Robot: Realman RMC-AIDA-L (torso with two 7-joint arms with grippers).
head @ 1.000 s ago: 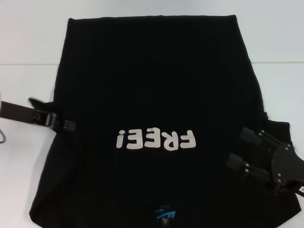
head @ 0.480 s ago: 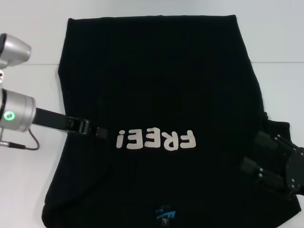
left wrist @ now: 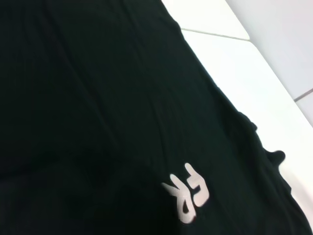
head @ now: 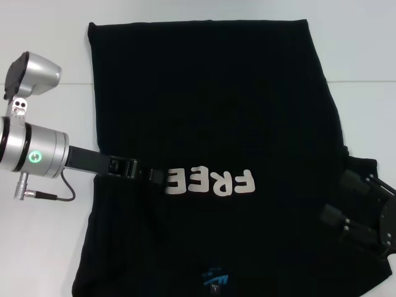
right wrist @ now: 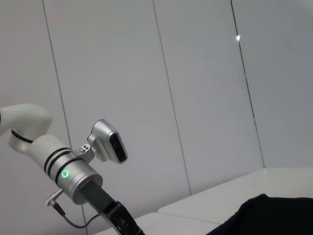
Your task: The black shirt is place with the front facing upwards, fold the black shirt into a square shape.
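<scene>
The black shirt (head: pixel 216 93) lies face up on the white table (head: pixel 37 247), with the white letters "FREE" (head: pixel 210 182) and the blue neck label (head: pixel 213 283) near me. My left gripper (head: pixel 158 176) reaches in from the left and is shut on the shirt's left side, holding it over the front just left of the letters. My right gripper (head: pixel 342 199) is open and empty above the shirt's right sleeve. The left wrist view shows the black cloth (left wrist: pixel 98 98) and part of the letters (left wrist: pixel 188 196).
The table's bare white top shows to the left, behind the shirt and at the far right (head: pixel 371 49). The left arm's silver wrist (head: pixel 34 154) and its cable hang over the table's left part. The right wrist view shows the left arm (right wrist: pixel 78 171) against a grey wall.
My left gripper has moved right across the shirt, drawing the shirt's left side inward and covering the "!" of the print. My right gripper has drawn back to the right.
</scene>
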